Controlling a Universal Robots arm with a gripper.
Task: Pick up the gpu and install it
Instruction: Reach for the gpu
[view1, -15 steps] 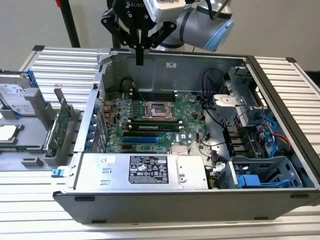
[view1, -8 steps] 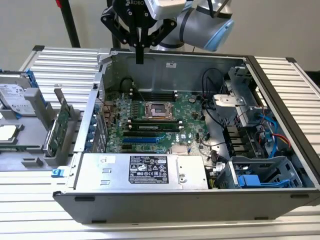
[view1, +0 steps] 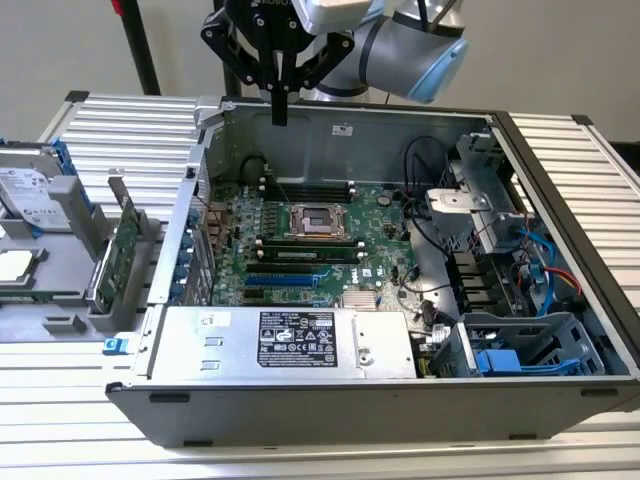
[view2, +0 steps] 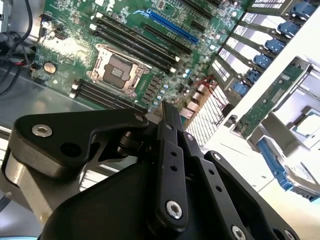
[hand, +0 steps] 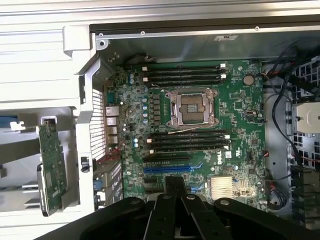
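The gpu (view1: 118, 252) is a slim green card standing on edge in a grey holder outside the open computer case, on the exterior view's left. It also appears in both wrist views (view2: 270, 100) (hand: 50, 165). My gripper (view1: 279, 108) hangs above the far wall of the case, well away from the gpu, with its black fingers (view2: 170, 125) shut together on nothing. Below it lies the large green motherboard (view1: 300, 240) with blue expansion slots (hand: 170, 169); the fingertips (hand: 175, 184) sit over those slots in the first wrist view.
A silver power supply (view1: 290, 340) fills the near side of the case. Cables and a drive cage (view1: 500, 260) crowd the exterior view's right. A hard drive (view1: 30, 190) and a processor (view1: 15, 265) rest on the grey tray beyond the gpu.
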